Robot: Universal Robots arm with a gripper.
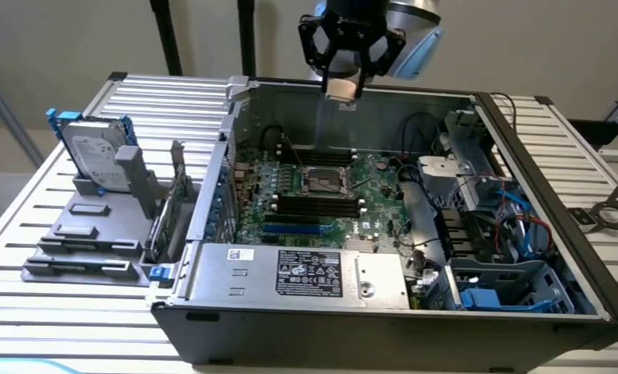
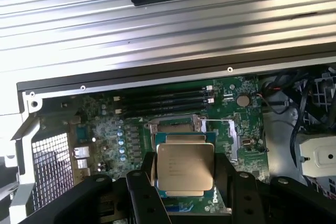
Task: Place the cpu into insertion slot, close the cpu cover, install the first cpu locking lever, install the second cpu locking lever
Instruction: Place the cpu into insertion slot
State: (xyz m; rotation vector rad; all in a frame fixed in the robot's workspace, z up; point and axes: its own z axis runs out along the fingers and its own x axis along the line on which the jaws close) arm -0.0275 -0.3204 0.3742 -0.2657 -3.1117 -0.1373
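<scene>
Near edge of the open PC case (image 1: 392,335): PSU (image 1: 309,273), white label up. The case lies on the slatted desk (image 1: 38,312). Toward the desk's edge on the exterior view's left, a grey bracket (image 1: 80,234) with a hard drive (image 1: 93,156) standing upright in it.

Behind the PSU: green motherboard (image 1: 376,199) flat on the case floor. Black memory slots (image 1: 314,205) run across mid-board. Just past them is the insertion slot (image 1: 324,181), dark centre showing, metal rim round it. cpu cover (image 2: 218,121): the thin silver frame just beside the slot looks like it, swung open. Its angle is hard to read, so not certain.

Furthest back and highest: claw (image 1: 342,82) hangs above the case's far wall, pointing down, well clear of the board. Jaws spread wide but clamped on a part: both black fingers (image 2: 147,177) bear on opposite edges of the cpu (image 2: 185,163). Chip sits level between them, silver-grey lid toward the wrist camera, printed text too faint to read. From the wrist camera the cpu is not lined up with the insertion slot, apart from it, no contact. Chip not yet seated, cover not yet closed.
</scene>
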